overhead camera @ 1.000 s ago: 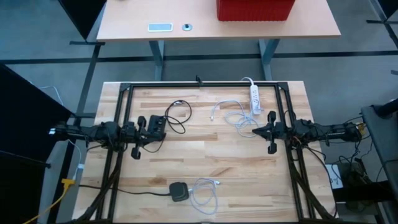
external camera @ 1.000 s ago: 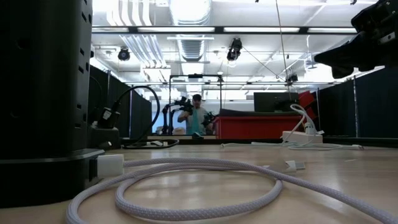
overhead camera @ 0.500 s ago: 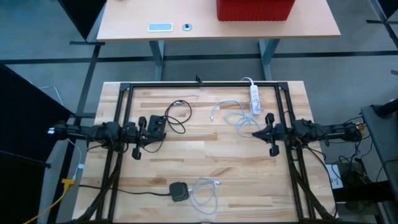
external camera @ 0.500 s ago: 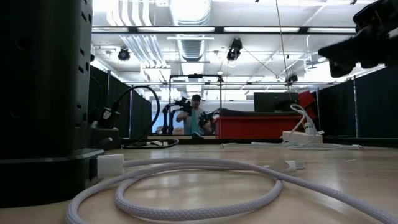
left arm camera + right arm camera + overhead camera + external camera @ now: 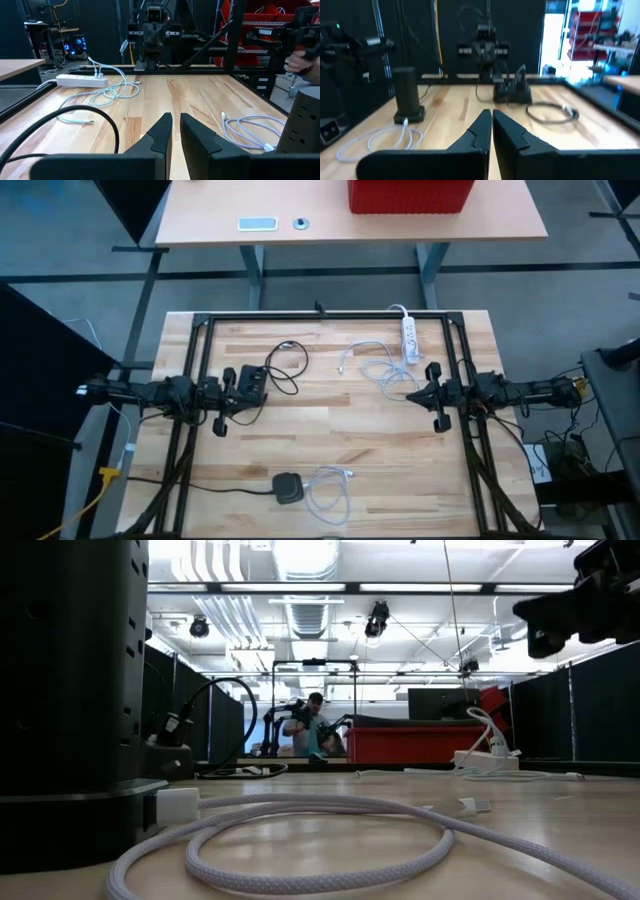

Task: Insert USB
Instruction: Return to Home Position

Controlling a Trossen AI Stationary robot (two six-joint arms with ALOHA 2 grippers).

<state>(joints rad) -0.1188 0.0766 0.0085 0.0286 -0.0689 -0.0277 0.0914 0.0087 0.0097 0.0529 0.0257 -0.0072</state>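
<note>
Right tool (image 5: 491, 112): fingers pressed together, hanging high above the table (image 5: 340, 435), near the white outlet extension (image 5: 409, 338), which has its white charger cables (image 5: 383, 370) plugged in. Left tool (image 5: 173, 116): likewise closed, well apart from that extension across bare wood.

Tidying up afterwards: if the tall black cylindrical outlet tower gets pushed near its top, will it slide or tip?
Probably tip: the tall black cylindrical outlet tower stands much taller than its flared base. Pushed low, it likely slides on the smooth wooden table, trailing the floppy white cable at its base. Left gripper and right gripper wait at opposite sides of the table.
</note>
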